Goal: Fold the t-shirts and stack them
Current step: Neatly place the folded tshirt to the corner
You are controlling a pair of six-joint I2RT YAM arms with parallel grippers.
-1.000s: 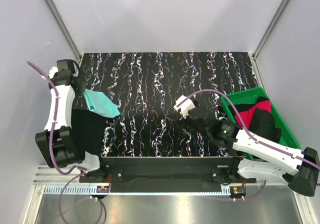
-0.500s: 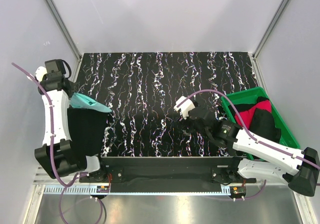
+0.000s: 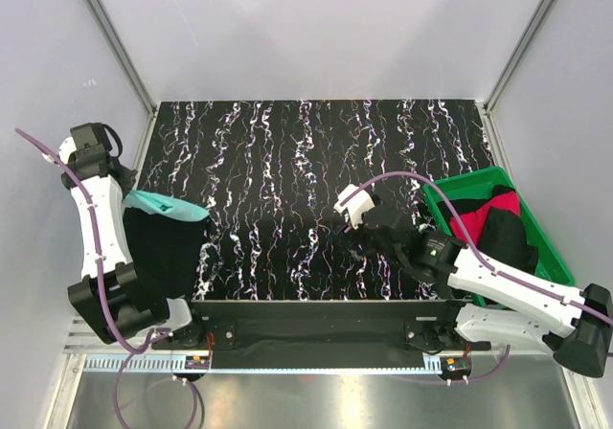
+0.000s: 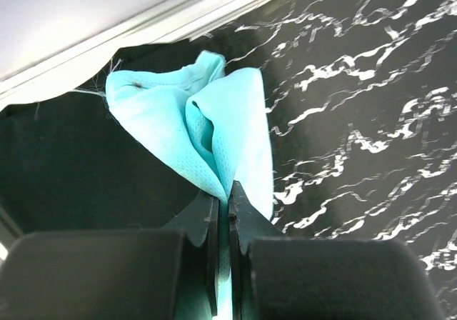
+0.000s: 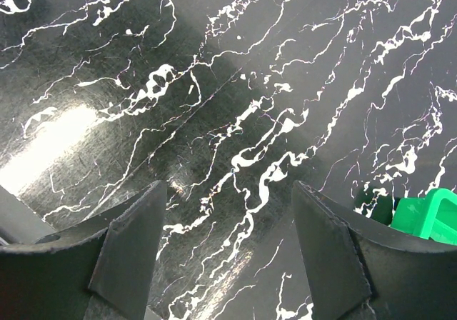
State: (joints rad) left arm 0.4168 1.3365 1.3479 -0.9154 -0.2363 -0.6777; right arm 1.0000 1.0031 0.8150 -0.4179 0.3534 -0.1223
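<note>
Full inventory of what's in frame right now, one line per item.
mat: one, black with white streaks, covering the table
tray: one, green, table's right side
turquoise t-shirt: one, turquoise, bunched, at the mat's left edge over the black pile
black pile: count unclear, black, near-left corner
red t-shirt: one, red-pink, in the tray
dark cloth: count unclear, black, in the tray
cables: two, purple, one along each arm
left claw: one, black, shut on the turquoise t-shirt
right claw: one, black, open and empty, over the mat
</note>
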